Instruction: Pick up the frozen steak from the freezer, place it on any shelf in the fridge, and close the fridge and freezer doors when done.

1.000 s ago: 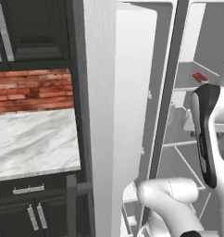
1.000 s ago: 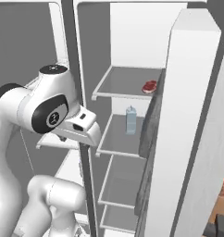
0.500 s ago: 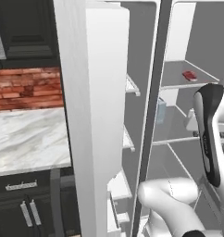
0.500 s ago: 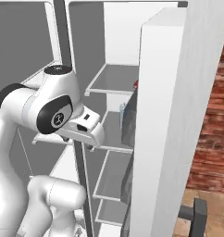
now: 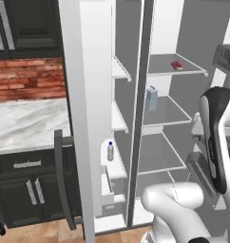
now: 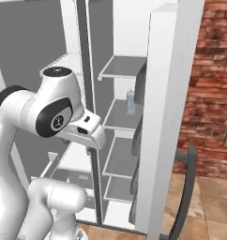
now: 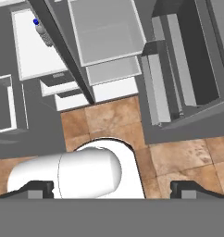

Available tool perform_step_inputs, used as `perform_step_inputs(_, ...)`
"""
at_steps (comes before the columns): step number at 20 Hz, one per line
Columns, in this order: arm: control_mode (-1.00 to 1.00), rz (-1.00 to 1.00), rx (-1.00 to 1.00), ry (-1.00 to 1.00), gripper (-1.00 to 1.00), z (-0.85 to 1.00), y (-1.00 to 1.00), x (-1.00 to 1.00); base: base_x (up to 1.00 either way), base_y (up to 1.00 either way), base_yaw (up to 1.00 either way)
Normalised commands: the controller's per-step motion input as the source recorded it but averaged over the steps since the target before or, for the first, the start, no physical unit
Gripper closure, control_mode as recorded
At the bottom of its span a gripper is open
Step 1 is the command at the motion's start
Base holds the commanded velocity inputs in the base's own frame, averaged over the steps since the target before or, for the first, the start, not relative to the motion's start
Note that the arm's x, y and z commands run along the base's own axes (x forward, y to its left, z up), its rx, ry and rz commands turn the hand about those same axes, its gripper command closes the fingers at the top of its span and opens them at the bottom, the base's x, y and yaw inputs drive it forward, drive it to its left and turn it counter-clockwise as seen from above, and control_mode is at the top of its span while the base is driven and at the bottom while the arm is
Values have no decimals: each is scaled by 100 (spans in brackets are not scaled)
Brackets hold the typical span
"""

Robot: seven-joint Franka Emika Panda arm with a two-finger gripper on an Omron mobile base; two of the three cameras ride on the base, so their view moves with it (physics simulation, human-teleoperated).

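Fridge shelf (image 5: 183, 72): frozen steak (image 5: 177, 65), claw (image 7: 112, 190) apart

Dark-red frozen steak (image 5: 177, 65) on top fridge shelf (image 5: 160, 71)

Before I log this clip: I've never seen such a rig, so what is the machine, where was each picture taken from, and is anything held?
It is a white robot arm on a driving base, in a rendered kitchen. Two pictures come from base cameras behind the arm, one to its left and one to its right. The third looks along the end effector, down at the floor. Both doors of the tall white appliance stand open. The frozen steak lies on the top grey shelf of the fridge, a pale-blue carton one shelf lower. A small blue-capped bottle stands on a white freezer shelf. The end effector is open and holds nothing.
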Motion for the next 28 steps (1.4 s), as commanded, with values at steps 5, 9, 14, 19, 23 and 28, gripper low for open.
perform_step_inputs(5, 100, 0, 0, 0, -100, 0, 0, 0, -51, 18, 0)
perform_step_inputs(9, 100, 0, 0, 0, -100, 0, 0, 0, -49, 26, 0)
perform_step_inputs(14, 100, 0, 0, 0, -100, 0, 0, 0, -52, 23, 0)
perform_step_inputs(19, 100, 0, 0, 0, -100, 0, 0, 0, -40, 20, 0)
perform_step_inputs(23, 100, 0, 0, 0, -100, 0, 0, 0, -18, 22, 0)
perform_step_inputs(28, -100, 0, 0, 0, -100, 0, 16, -1, 0, 0, 0)
